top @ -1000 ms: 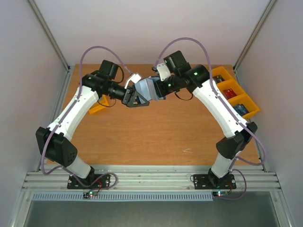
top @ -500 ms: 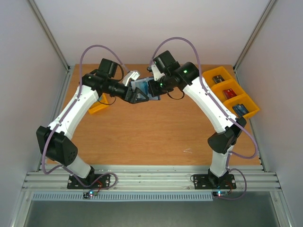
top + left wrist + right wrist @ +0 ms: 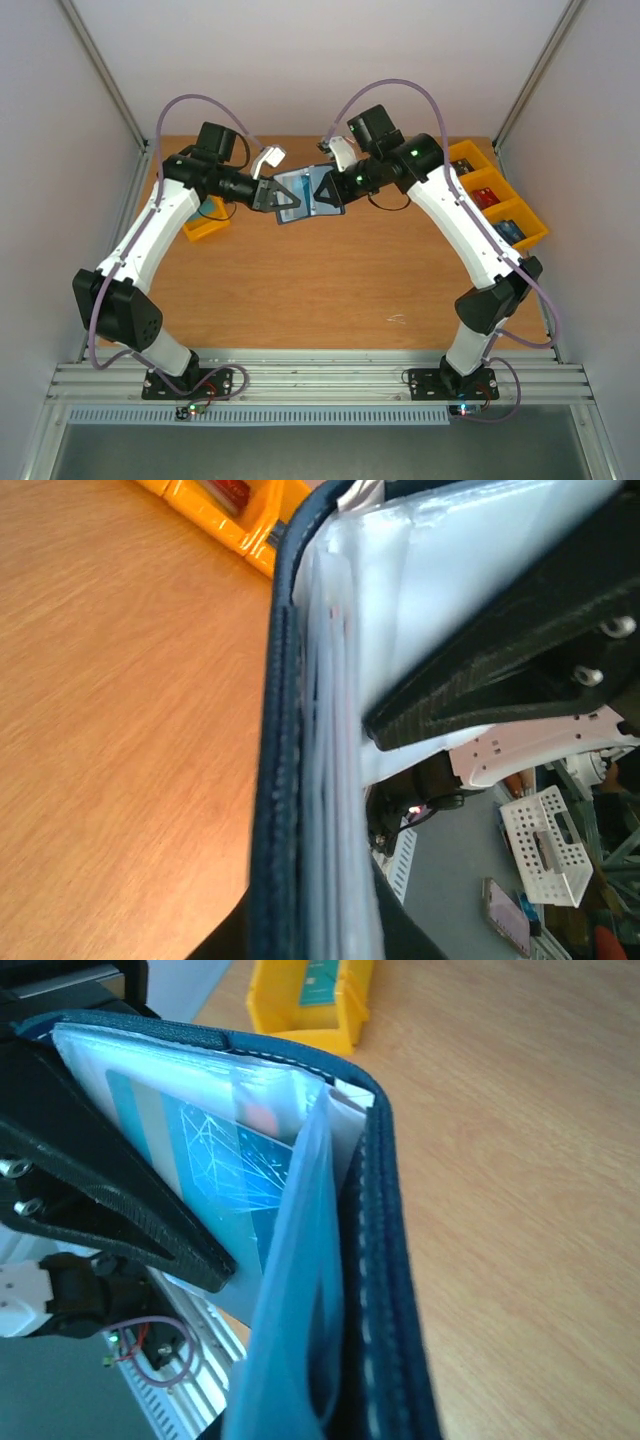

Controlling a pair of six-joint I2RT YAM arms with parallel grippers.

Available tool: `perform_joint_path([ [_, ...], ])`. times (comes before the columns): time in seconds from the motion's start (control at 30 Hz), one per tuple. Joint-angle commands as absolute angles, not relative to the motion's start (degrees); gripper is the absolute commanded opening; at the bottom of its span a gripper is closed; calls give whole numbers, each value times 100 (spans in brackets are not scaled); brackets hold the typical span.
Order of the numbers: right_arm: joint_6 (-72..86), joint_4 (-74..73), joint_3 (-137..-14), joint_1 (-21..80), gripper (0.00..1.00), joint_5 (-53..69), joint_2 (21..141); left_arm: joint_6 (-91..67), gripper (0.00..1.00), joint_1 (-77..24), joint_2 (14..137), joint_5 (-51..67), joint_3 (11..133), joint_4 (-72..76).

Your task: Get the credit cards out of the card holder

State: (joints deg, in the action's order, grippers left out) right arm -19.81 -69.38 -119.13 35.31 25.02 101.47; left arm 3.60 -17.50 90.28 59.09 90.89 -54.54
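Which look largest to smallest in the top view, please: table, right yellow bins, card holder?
1. table
2. right yellow bins
3. card holder, which is lifted nearer the camera yet looks smallest

Wooden table boxed in by pale walls

The orange-brown table (image 3: 300,290) sat in soft, even light between plain pale grey wall panels (image 3: 320,60), with slanting metal posts (image 3: 105,70) at the far corners. A ribbed aluminium rail (image 3: 330,372) ran along its near edge, above a dull grey surface (image 3: 320,450). Yellow bins (image 3: 503,211) lined the right side, and one more yellow bin (image 3: 200,228) sat at the left.
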Motion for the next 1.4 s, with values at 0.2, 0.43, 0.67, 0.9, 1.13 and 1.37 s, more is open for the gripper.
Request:
perform_joint_path([
  [0.2, -1670, -6739, -11623, 2623, 37, 2707, 9688, 290, 0, -1648, 8807, 4358, 8897, -5470],
  [0.43, -1504, -4865, -11031, 3514, 40, 4708, 9371, 1011, 0, -2122, 8934, 1529, 9043, -5594],
  [0.67, 206, -2315, -9649, 3413, 32, 5645, 9282, 688, 0, -2060, 8918, 4098, 9245, -5726],
  [0.9, 114, -2475, -9104, 3127, 29, 5371, 8968, 154, 0, -1695, 8877, 6337, 9214, -5510],
  [1.13, -170, -2845, -9036, 2862, 27, 5152, 8794, 861, 0, -1671, 8814, 7087, 9449, -6083],
  [1.37, -805, -3811, -9214, 2804, 26, 4696, 8675, 1216, 0, -1644, 8829, 7310, 9606, -6351],
])
